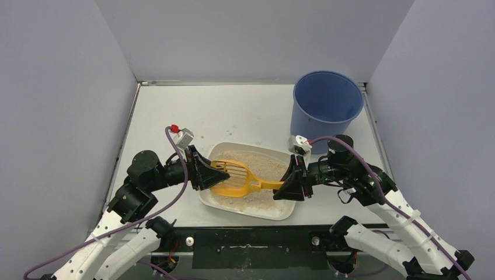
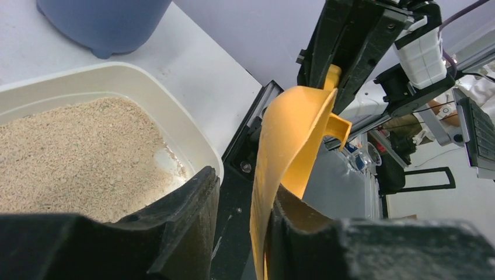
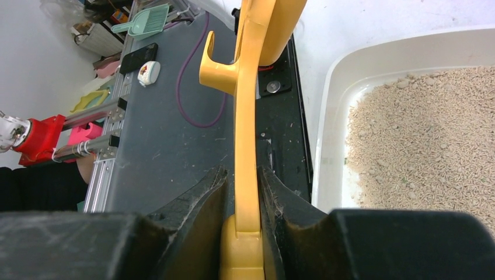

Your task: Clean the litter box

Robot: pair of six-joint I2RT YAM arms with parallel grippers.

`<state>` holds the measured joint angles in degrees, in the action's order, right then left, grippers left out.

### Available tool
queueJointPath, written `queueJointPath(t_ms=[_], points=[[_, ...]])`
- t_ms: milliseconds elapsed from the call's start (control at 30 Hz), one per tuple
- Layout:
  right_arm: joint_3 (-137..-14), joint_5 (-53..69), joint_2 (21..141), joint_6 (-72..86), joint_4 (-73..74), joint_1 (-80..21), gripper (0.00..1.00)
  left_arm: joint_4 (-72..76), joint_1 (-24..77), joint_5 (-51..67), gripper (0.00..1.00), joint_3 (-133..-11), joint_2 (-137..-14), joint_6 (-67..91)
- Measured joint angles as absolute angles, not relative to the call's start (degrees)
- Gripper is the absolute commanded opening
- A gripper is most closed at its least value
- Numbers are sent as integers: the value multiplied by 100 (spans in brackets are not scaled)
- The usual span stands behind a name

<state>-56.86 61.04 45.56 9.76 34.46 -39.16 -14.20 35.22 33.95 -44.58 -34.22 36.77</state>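
Note:
The litter box (image 1: 257, 214) is a shallow off-white tray of beige litter at the table's front centre. An orange slotted scoop (image 1: 236, 181) hangs over it. My right gripper (image 1: 286, 188) is shut on the scoop's handle (image 3: 248, 116), with both fingers pressed to its sides. My left gripper (image 1: 217, 170) is at the scoop's slotted end. In the left wrist view the scoop's blade (image 2: 292, 128) stands edge-on between the jaws of my left gripper (image 2: 242, 186). It touches one finger and a dark gap separates it from the other. The tray's rim (image 2: 175, 116) lies well below.
A tall round blue bucket (image 1: 326, 105) stands behind the tray at the back right. Grey walls close in the table on three sides. The black mounting rail (image 1: 251, 239) runs along the near edge. Some grains of litter are scattered on the table behind the tray.

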Motion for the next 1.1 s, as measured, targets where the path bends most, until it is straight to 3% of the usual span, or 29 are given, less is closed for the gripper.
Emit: queueJointPath(t_ms=[33,67,167,300,467,567,667,800,1100], points=[[-5686,6112,4569,974,3465,-3916,0,-1361,3522,3426,3,-4458,-3428,3693],[-5686,6112,4580,972,3483,-3916,0,-1328,3522,3448,0,-4458,-3433,3719],[-5682,6097,4589,974,3520,-3916,2,-1258,3524,3529,0,-4460,-3452,3706],[-5680,6093,4589,976,3529,-3916,16,-1256,3522,3546,0,-4460,-3468,3704],[-5605,5907,4506,1107,3476,-3916,47,-1260,3522,3479,0,-4458,-3430,3682],[-5400,5623,4257,1385,3288,-3916,72,-1208,3522,3454,0,-4425,-3400,3697],[-5074,5266,3872,1850,2781,-3916,87,-996,3522,3454,0,-4239,-3321,3800],[-4311,4718,3114,2668,1719,-3916,99,-893,3522,3441,0,-4016,-3275,3948],[-3330,3653,2279,4169,-36,-3916,100,-558,3522,3247,0,-3872,-3264,4305]])
